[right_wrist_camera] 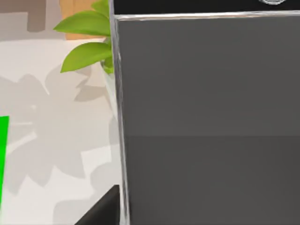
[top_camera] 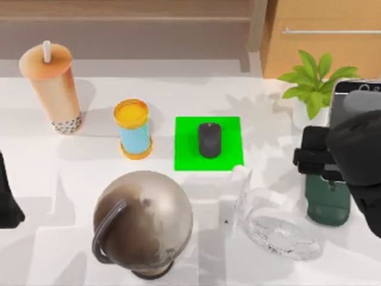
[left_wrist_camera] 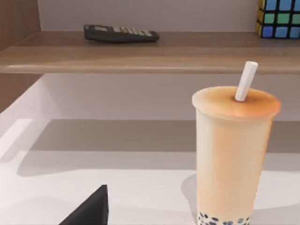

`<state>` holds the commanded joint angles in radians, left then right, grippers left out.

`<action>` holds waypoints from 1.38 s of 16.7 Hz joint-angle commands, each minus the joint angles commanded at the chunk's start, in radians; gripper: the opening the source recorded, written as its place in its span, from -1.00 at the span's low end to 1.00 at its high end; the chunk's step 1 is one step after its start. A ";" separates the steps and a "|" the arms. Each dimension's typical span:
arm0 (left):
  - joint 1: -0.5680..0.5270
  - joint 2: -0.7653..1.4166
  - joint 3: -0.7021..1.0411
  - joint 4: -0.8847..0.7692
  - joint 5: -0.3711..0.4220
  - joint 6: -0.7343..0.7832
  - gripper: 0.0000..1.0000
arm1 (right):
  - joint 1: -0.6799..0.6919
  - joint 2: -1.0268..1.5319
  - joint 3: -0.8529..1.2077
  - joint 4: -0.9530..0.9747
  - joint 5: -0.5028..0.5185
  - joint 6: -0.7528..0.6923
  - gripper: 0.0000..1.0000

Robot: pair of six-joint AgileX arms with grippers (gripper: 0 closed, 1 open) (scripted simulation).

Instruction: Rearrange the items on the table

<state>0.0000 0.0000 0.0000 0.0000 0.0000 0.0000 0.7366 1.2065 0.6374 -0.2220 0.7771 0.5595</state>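
Observation:
My right gripper at the table's right side is shut on the grey-screened smartphone, held upright above a dark green stand. Its screen sits right in front of the right wrist camera. The black mouse lies on a green mat at mid-table. In front of the mat lies the fan, a clear grille on a white base. The orange-tan drink cup with a white straw stands at the back left, close in the left wrist view. My left gripper is parked at the left edge.
A yellow-and-blue can stands left of the mat. A brown metal kettle with a dark handle rises at the front centre. A potted plant stands at the back right. A wooden shelf behind the table carries a calculator.

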 joint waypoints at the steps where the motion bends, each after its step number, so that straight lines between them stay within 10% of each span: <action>1: 0.000 0.000 0.000 0.000 0.000 0.000 1.00 | 0.000 0.000 0.000 0.000 0.000 0.000 1.00; 23: 0.000 0.000 0.000 0.000 0.000 0.000 1.00 | 0.086 -0.115 -0.044 -0.120 0.042 0.088 1.00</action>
<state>0.0000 0.0000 0.0000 0.0000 0.0000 0.0000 0.8224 1.0913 0.5938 -0.3420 0.8193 0.6470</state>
